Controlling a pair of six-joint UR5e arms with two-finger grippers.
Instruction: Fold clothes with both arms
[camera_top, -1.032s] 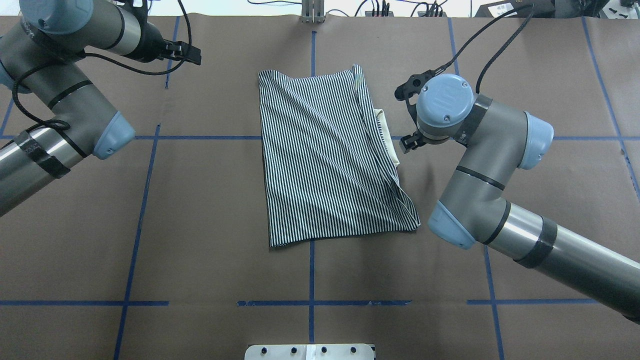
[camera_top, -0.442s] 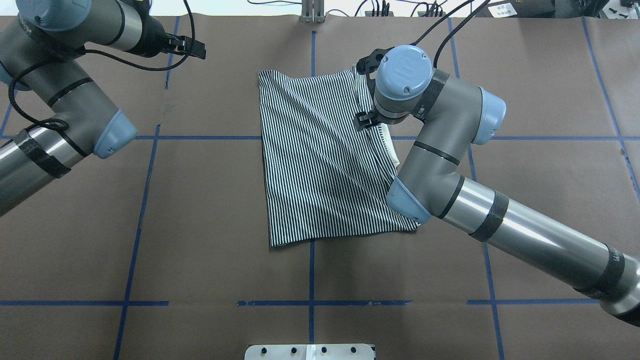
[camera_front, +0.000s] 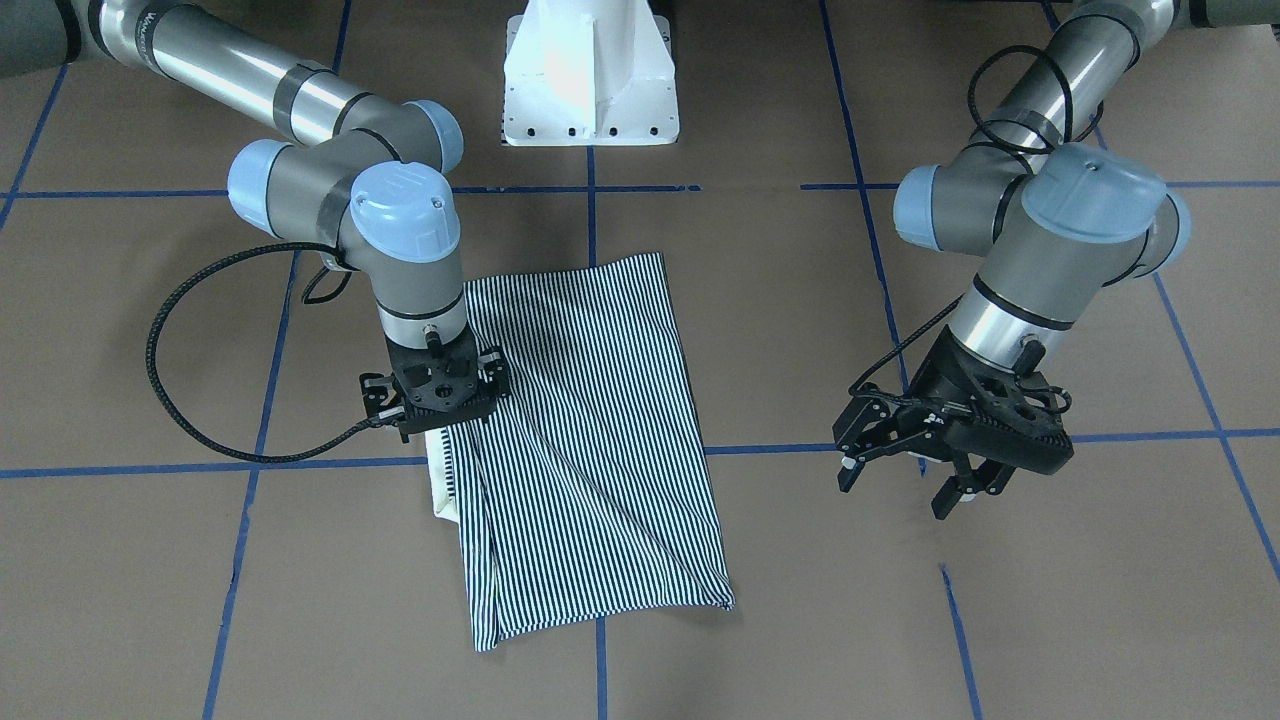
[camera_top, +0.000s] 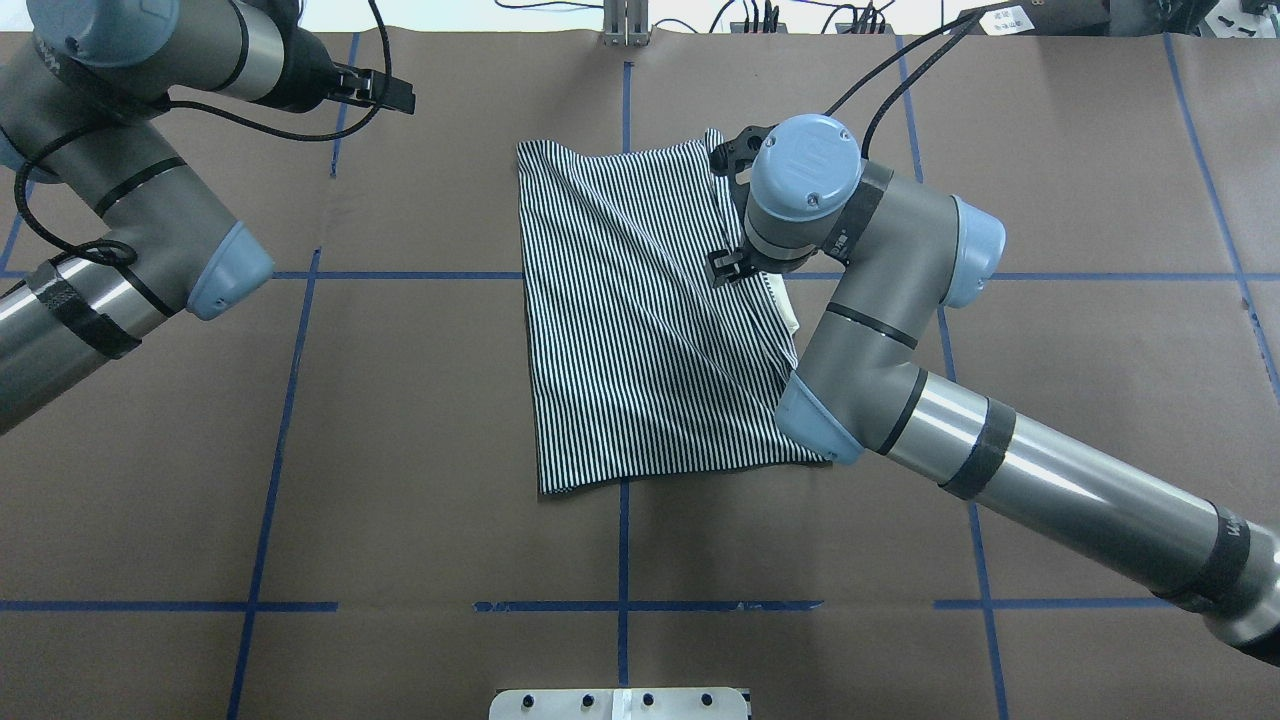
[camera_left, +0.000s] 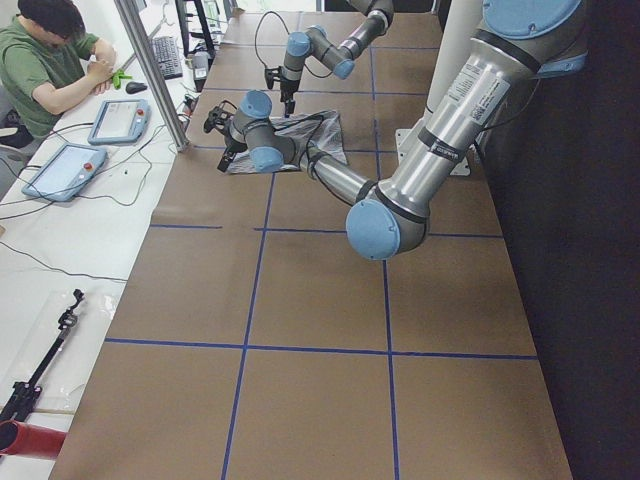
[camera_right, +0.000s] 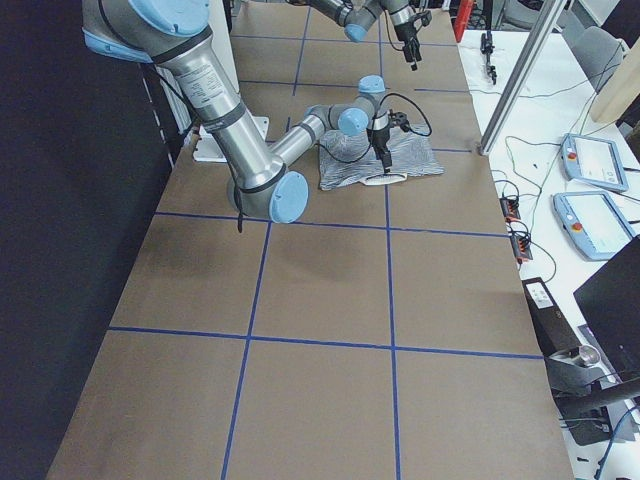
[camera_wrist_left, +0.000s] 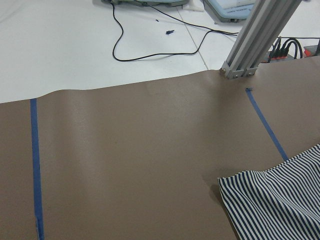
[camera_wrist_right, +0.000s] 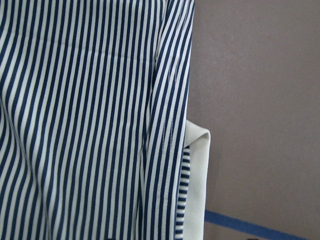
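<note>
The shirt (camera_top: 640, 320) lies folded near the middle of the desk (camera_top: 400, 400). It makes a rough, slightly skewed rectangle, striped side up, with a long diagonal crease across it. A strip of cream collar (camera_top: 790, 315) sticks out from under its right edge. In the right wrist view that strip lies flat on the brown paper beside a doubled striped fold.

The right arm (camera_top: 1000, 460) comes in from the near right, and its elbow hangs over the shirt's near right corner. Its wrist stands upright, with the right gripper (camera_front: 438, 398) pointing straight down at the shirt's right edge, just far of the collar. The fingertips show in the front view, but they do not show in the wrist view. They are wide apart, but I cannot tell whether they touch the cloth.

The left arm (camera_top: 130, 220) is bent back over the far left part of the desk. The left gripper (camera_front: 905, 492) hangs over bare paper, well apart from the shirt, with its fingers (camera_front: 848, 478) spread wide and nothing between them. Its wrist view looks across the blue tape lines to a metal post (camera_wrist_left: 255, 40) at the far edge. One shirt corner shows at that view's lower right.

A white base (camera_front: 590, 70) sits at the desk's near edge. A person (camera_left: 45, 60) sits at a side table past the far edge.
</note>
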